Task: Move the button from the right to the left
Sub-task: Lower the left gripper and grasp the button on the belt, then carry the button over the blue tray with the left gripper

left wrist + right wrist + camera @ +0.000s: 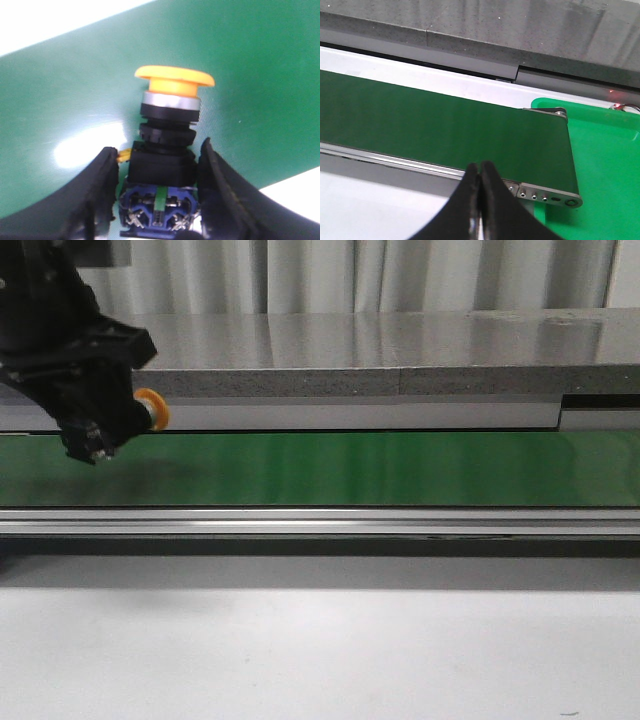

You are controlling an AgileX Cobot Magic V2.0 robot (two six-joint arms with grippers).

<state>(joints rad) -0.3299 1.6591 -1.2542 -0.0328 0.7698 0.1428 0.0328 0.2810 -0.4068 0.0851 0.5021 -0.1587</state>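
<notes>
The button (172, 85) has a yellow-orange mushroom cap, a silver ring, a black body and a blue base with a green mark. My left gripper (156, 147) is shut on its base, one finger on each side, and holds it over the green conveyor belt (250, 60). In the front view the left gripper (95, 445) is at the far left, low over the belt (350, 468), with the button's cap (153, 408) sticking out to the right. My right gripper (480, 167) is shut and empty, near the belt's right end (420, 120). It is out of the front view.
A bright green tray (605, 165) sits past the belt's right end. A metal rail (320, 523) runs along the belt's near side, with the white tabletop (320, 650) in front. A grey stone-like ledge (350, 350) runs behind the belt.
</notes>
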